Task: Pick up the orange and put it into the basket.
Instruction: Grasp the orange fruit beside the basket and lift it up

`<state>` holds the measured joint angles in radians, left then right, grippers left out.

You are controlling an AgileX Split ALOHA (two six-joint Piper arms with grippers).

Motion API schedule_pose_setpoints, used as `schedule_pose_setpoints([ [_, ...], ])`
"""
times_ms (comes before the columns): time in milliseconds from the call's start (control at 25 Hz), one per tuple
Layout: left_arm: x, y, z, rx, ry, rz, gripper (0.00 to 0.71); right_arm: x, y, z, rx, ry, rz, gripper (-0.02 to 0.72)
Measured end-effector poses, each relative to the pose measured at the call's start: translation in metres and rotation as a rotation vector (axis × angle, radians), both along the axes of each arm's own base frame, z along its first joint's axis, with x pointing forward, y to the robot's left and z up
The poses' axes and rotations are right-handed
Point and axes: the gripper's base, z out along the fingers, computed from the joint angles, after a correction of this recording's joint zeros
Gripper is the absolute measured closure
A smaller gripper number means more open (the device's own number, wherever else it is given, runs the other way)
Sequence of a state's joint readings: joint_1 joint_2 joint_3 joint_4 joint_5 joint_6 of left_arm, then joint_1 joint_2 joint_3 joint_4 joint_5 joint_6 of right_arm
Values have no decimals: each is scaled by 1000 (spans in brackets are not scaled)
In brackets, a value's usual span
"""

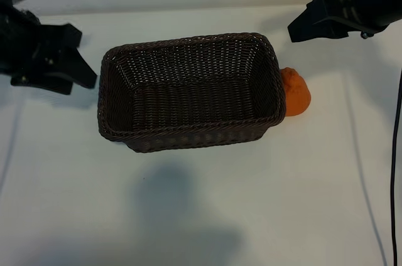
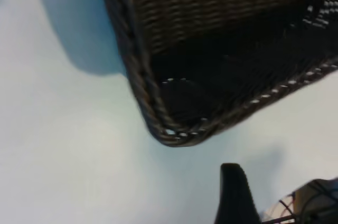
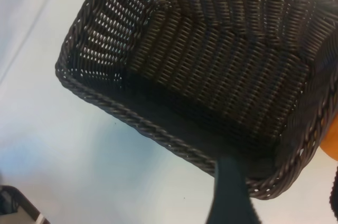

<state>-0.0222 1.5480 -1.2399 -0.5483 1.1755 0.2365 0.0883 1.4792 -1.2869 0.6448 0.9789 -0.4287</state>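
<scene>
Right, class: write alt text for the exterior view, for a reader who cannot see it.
A dark brown wicker basket sits empty on a white table, with the orange outside it, against its right end. The left gripper hangs open near the basket's left end; the right gripper hangs open above the orange.

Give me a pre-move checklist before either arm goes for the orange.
1. Orange located: ok, on the table against the outside of the basket's right end.
2. Basket free to receive it: ok, nothing inside.
3. Right gripper free: ok, open, holding nothing, above and behind the orange.
4. Left gripper out of the way: ok, open, holding nothing, off the basket's left end.
5. Room for fingers around the orange: not ok on the basket side, where it touches the wall; the other sides are free.
6. Orange in the right wrist view: not ok, only a sliver shows at the frame edge.
</scene>
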Motion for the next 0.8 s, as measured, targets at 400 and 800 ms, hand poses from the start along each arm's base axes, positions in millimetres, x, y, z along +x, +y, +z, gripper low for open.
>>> schedule_pose_setpoints([
  [400, -5, -3, 10, -44, -36, -9, 221, 0, 0, 0, 0, 0, 1, 256],
  [800, -5, -3, 9, -46, -40, -3, 221, 2, 0, 1, 0, -16, -11, 256],
])
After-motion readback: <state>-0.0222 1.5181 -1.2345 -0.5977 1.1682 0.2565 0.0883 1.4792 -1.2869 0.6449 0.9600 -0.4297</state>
